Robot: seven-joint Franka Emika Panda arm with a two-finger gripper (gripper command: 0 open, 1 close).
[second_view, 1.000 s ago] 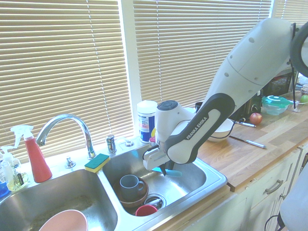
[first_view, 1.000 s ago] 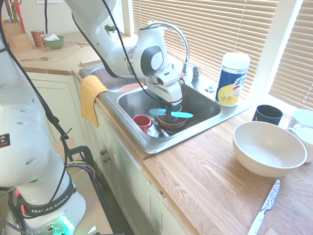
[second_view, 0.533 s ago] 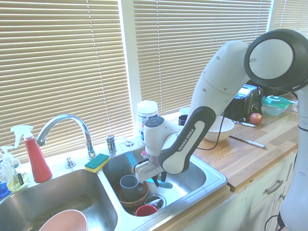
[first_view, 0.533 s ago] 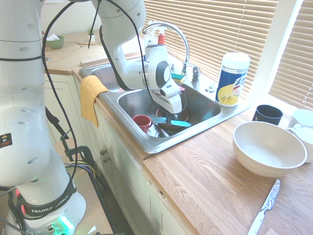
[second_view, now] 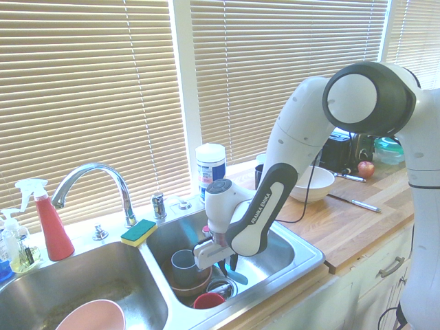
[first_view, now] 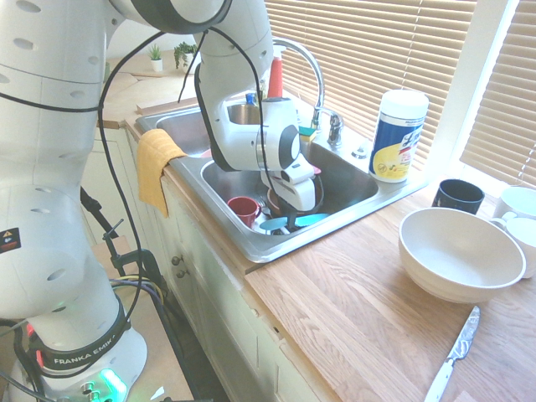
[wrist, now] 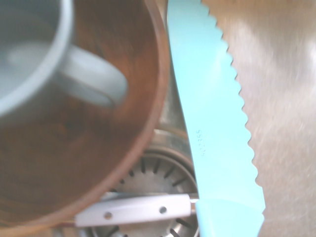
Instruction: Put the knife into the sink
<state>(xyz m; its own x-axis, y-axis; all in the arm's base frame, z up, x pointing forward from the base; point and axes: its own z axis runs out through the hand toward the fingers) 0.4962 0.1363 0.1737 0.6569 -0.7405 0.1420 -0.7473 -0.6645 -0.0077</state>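
Turquoise knife point(first_view: 293, 222) held level in the hand point(first_view: 291, 219), low inside the right basin of the sink point(first_view: 356, 180); hand points down and is clamped tight on the knife about mid-length. Fingers mostly hidden by the white wrist housing in both exterior views, so the exact grip point is hard to see. In the second exterior view only a short turquoise bit point(second_view: 237, 278) pokes out under the arm. Wrist view shows the serrated blade point(wrist: 212, 113) over bare steel beside the drain strainer point(wrist: 153, 177), next to a brown bowl point(wrist: 89, 148) holding a grey mug point(wrist: 34, 49); blurry, mug cut off by the frame. Whether the knife touches the basin floor can't be told. Red cup point(first_view: 244, 208) sits by the basin's front wall. Metal knife point(first_view: 455, 352) lies at the counter's near right edge, handle end cut off.
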